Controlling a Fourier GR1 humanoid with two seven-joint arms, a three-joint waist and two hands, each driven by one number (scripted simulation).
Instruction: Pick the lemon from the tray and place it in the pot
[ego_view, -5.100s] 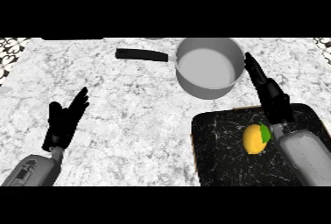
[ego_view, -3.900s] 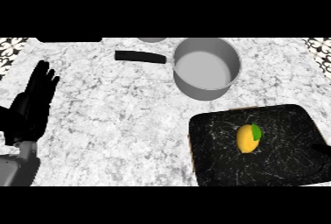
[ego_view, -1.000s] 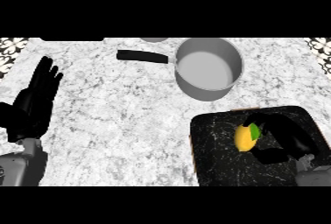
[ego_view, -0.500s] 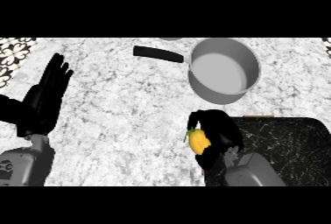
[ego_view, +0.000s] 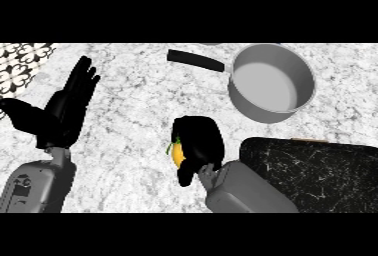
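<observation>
Black hands, a yellow lemon and a grey pot over a white counter veined in grey.

The counter (ego_view: 133, 95) is white marble mottled with grey veins; at its far left corner sits a patch of black-and-white ornamental tile (ego_view: 18, 62). The pot (ego_view: 271, 82) is plain grey inside and out, with a black handle (ego_view: 195, 60). The tray (ego_view: 317, 172) is black with thin white marbling. The lemon (ego_view: 177, 154) is yellow with a touch of green at its tip. The left hand (ego_view: 63, 112) and right hand (ego_view: 199, 145) are black, on grey forearms.

lemon (ego_view: 177, 154) mostly behind right robot hand (ego_view: 199, 142)
</observation>
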